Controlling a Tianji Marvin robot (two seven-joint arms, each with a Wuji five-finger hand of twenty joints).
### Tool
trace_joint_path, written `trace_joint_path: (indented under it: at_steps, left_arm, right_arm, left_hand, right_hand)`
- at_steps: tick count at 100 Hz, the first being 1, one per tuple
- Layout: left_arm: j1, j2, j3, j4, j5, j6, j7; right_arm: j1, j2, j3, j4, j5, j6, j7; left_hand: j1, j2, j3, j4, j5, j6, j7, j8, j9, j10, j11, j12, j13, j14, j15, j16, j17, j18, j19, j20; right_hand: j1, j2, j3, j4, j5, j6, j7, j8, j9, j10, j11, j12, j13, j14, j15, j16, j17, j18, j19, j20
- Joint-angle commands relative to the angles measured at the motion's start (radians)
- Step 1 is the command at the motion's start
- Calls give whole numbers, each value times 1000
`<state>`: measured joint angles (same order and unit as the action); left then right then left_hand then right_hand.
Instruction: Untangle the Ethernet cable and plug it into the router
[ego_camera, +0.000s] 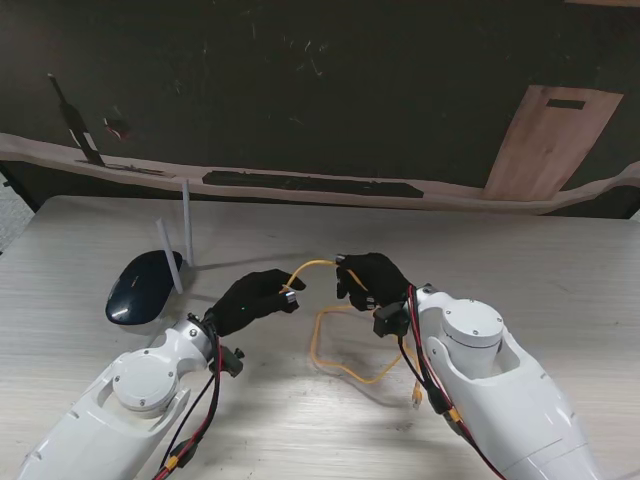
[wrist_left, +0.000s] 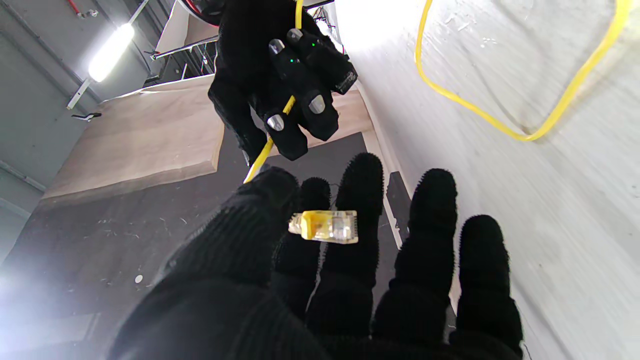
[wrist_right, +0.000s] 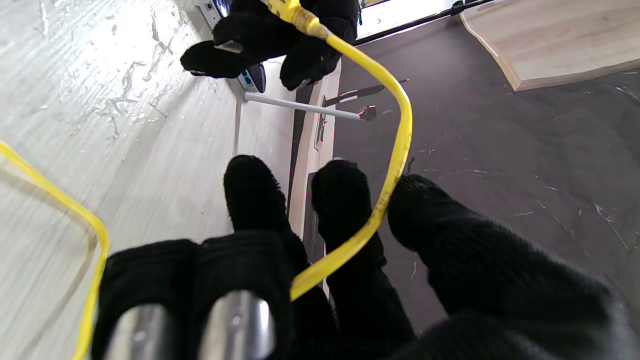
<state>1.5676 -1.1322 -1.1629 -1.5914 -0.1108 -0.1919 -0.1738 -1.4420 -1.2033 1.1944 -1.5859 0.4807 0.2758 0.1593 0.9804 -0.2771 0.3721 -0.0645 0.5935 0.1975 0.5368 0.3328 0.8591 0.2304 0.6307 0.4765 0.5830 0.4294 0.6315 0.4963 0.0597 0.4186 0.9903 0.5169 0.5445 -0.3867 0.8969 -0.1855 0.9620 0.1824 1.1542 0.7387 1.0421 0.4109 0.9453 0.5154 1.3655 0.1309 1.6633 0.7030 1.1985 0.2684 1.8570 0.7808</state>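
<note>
from the stand view, two white arms reach in from the near corners, and their black gloved hands meet over the middle of the pale tabletop (ego_camera: 560, 270). the left hand (ego_camera: 252, 298) pinches the clear plug (ego_camera: 291, 296) at one end of the one yellow cable (ego_camera: 345, 368). the right hand (ego_camera: 372, 280) is closed on the cable a bit further along. a short arch of cable joins the two hands. the rest lies in loops on the tabletop, nearer to me, and its other end (ego_camera: 416, 397) rests by the right arm. one dark router (ego_camera: 142, 285) with two white antennas sits to the left.

in the left wrist view, the thumb and fingers (wrist_left: 357, 200) hold the plug (wrist_left: 325, 226). the right hand (wrist_left: 280, 75) grips the cable across from it.

in the right wrist view, the cable (wrist_right: 395, 150) runs between the thumb and a finger (wrist_right: 345, 200) to the left hand (wrist_right: 270, 35).
</note>
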Motion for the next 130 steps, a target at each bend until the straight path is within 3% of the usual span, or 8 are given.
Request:
trace_joint_path:
  at_steps: [1, 41, 47, 58, 67, 85, 110, 130]
  left_arm:
    - [7, -2, -2, -10, -12, 10, -19]
    - [12, -15, 4, -13, 8, 19, 44]
    - [16, -22, 5, -21, 12, 37, 72]
    - [23, -27, -1, -39, 22, 87, 91]
    - [28, -30, -3, -52, 29, 133, 105]
    - [30, -38, -1, -70, 30, 208, 127]
    - [33, -46, -1, -90, 60, 281, 165]
    - [37, -46, -9, -109, 68, 331, 164]
  right_arm:
    - [-8, -5, 1, -7, 1, 2, 9]
    - [-12, -8, 6, -3, -25, 17, -17]
    - [-12, -7, 4, -2, -52, 25, -23]
    - [-9, -2, -6, 1, -128, 29, -36]
    - [-9, 3, -17, 2, -188, 22, -43]
    - [-4, 20, -44, 11, -301, -30, -32]
    - [2, 31, -77, 33, -457, -204, -78]
    - [25, 41, -117, 74, -670, -433, -163]
  left_hand:
    - [69, 35, -80, -3, 27, -16, 30, -2, 9, -5, 21, -23, 22, -2, 22, 14, -7, -31, 40, 21]
    - [183, 26, -184, 30, 89, -10, 312, 28, 227, -28, 184, 20, 235, 32, 196, 55, 145, -16, 184, 100]
    - [188, 23, -174, 23, 92, -2, 325, 25, 262, -31, 183, 3, 267, 29, 206, 41, 178, -19, 198, 107]
    - [202, 28, -179, 18, 92, 27, 346, 19, 292, -30, 190, -31, 297, 29, 232, 3, 210, -18, 216, 121]
    - [210, 30, -177, 14, 93, 50, 352, 23, 305, -22, 188, -36, 314, 31, 238, -1, 228, -17, 228, 126]
    - [220, 19, -173, 13, 99, 81, 362, 25, 323, -17, 185, -41, 337, 31, 250, -9, 248, -16, 242, 133]
    - [211, 4, -144, 13, 103, 99, 371, 24, 336, -17, 177, -50, 356, 20, 255, -30, 275, -30, 256, 136]
    - [200, -7, -112, 8, 104, 115, 371, 19, 345, -9, 159, -61, 364, 25, 247, -46, 281, -27, 256, 133]
  right_hand:
    - [-15, -13, -2, 1, -4, -30, 25, -7, 211, 52, 257, 12, -65, 55, 85, -4, 8, -92, 237, -9]
    - [27, -42, -22, -44, -90, -48, 33, -118, 168, 70, 232, 3, -66, 77, 63, -45, -1, -58, 237, -80]
    - [39, -72, -23, -56, -160, -44, 24, -213, 122, 79, 200, -10, -68, 120, -4, -102, -16, 10, 225, -187]
    - [15, -134, 29, -54, -283, -23, -69, -382, -11, 72, 100, -64, -79, 252, -285, -252, -99, 321, -46, -338]
    - [-53, -188, 118, 47, -378, -11, -233, -325, -162, 44, -13, -91, -250, 319, -571, -277, -415, 390, -318, -280]
    - [-75, -319, 138, 35, -626, -80, -289, -412, -523, -62, -184, -137, -757, 233, -1081, -355, -1013, 180, -842, -390]
    - [-83, -459, 193, 14, -707, -155, -279, -433, -669, -119, -211, -157, -941, 112, -1232, -408, -1059, 79, -1370, -197]
    - [-119, -565, 281, 0, -761, -202, -254, -426, -744, -168, -188, -151, -993, 30, -1260, -420, -1099, -7, -1468, -203]
